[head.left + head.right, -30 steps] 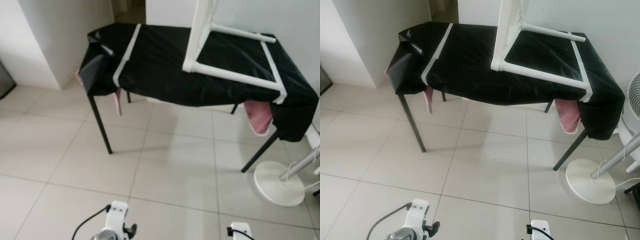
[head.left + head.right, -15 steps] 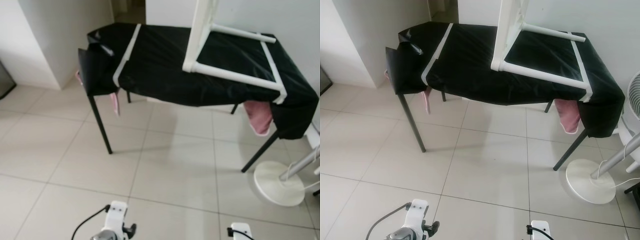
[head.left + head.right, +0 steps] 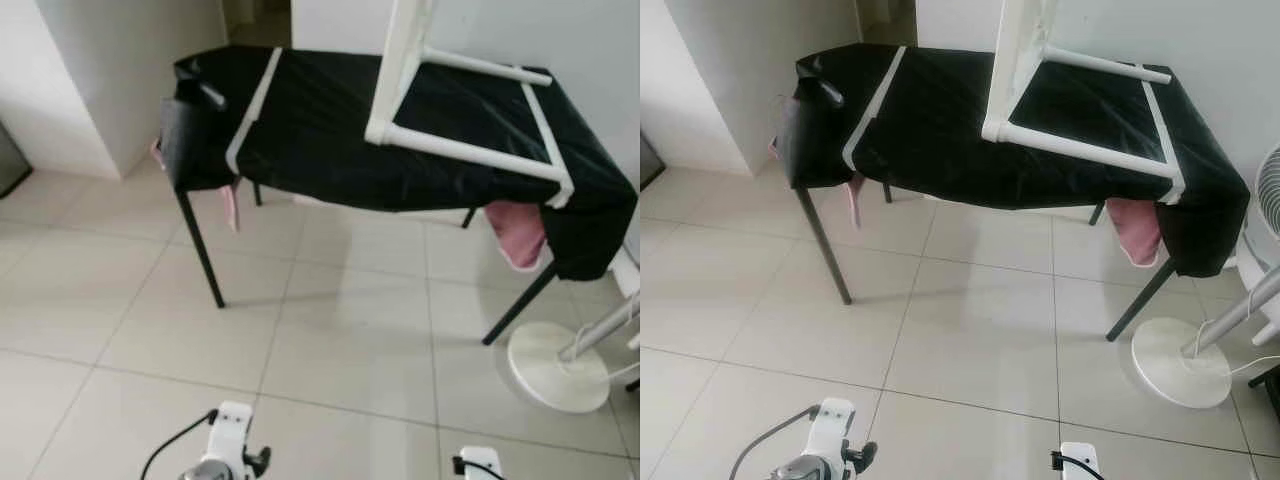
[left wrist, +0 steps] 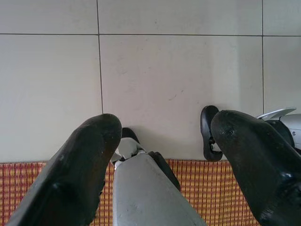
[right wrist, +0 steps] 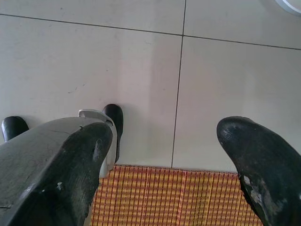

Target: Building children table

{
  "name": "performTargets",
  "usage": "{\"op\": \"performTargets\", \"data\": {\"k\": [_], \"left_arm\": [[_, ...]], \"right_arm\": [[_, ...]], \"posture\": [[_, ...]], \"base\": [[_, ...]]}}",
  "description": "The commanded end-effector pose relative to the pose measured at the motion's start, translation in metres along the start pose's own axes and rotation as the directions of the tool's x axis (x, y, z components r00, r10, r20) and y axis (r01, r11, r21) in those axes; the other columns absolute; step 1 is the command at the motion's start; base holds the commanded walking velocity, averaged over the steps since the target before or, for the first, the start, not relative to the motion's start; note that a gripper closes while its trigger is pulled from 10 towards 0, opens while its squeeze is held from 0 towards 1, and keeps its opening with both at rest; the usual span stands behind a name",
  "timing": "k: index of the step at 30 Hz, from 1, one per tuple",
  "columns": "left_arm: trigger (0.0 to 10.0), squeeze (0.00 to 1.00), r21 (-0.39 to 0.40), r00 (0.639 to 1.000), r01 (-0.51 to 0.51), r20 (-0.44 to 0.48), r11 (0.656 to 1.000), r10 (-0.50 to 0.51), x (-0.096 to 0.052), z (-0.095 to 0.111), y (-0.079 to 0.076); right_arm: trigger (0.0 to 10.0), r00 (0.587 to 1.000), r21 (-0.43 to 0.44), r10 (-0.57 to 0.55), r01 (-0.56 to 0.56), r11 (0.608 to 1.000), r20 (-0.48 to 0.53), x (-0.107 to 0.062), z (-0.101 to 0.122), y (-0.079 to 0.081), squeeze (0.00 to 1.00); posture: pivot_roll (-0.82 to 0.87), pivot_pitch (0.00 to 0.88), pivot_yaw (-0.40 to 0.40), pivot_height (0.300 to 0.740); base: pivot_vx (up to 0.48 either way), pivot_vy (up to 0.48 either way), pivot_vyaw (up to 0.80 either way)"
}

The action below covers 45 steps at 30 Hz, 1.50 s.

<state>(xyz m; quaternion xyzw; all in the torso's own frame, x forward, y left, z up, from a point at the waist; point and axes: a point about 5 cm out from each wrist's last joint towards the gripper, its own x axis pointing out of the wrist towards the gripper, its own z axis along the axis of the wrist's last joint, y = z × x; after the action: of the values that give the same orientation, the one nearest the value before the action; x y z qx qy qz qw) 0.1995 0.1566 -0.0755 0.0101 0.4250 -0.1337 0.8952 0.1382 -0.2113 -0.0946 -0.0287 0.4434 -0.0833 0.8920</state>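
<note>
A bench [image 3: 330, 130] stood ahead of the robot on the tiled floor [image 3: 330, 330]. A black cover [image 3: 940, 120] with white tape strips lay over it and hung down at the ends. The white frame of the children table [image 3: 455, 150] lay on top of the bench, toward the right side. One white part of it stood up tall, and the other bars lay flat on the black cover. A pink cloth [image 3: 517, 235] hung out from under the cover at the right end. A white fan stand [image 3: 1183, 362] stood on the floor just beside the bench's right leg.

Both arms hung low, far from the bench. The left gripper [image 4: 162, 136] pointed down at the floor with its fingers spread wide, holding nothing. The right gripper [image 5: 171, 146] did the same, wide apart with nothing between them. Under them were the robot's feet and a red and yellow mat [image 5: 174, 197].
</note>
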Motion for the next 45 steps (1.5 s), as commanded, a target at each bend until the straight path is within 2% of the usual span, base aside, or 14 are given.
{"op": "performTargets", "data": {"k": [1,11,37,45], "left_arm": [[10.0,0.00,-0.007,0.997,-0.078,-0.022,0.997,0.078,-0.0011,-0.0053,0.0039],[10.0,0.00,-0.014,0.997,-0.080,-0.019,0.997,0.079,-0.0007,-0.0045,0.0032],[10.0,0.00,-0.045,0.997,-0.082,-0.013,0.996,0.082,-0.0003,-0.0037,0.0028],[10.0,0.00,-0.058,0.996,-0.084,-0.006,0.995,0.084,-0.0003,-0.0025,0.0033]], "right_arm": [[10.0,0.999,0.019,-0.004,0.005,1.000,-0.034,-0.0016,-0.0071,0.0001,0.00],[10.0,0.999,0.015,-0.006,0.007,1.000,-0.032,-0.0010,-0.0055,-0.0011,0.00],[10.0,1.000,0.010,-0.007,0.008,1.000,-0.029,-0.0002,-0.0034,-0.0030,0.00],[10.0,1.000,0.010,-0.006,0.006,1.000,-0.027,0.0002,-0.0022,-0.0018,0.00]], "posture": [[0.01,0.016,-0.037,0.740],[0.01,0.016,-0.043,0.740],[0.01,0.012,-0.049,0.740],[0.01,0.004,-0.050,0.740]], "base": [[0.000,0.000,0.00],[0.000,0.000,0.00],[0.265,0.000,0.00],[0.000,0.000,0.00]]}}
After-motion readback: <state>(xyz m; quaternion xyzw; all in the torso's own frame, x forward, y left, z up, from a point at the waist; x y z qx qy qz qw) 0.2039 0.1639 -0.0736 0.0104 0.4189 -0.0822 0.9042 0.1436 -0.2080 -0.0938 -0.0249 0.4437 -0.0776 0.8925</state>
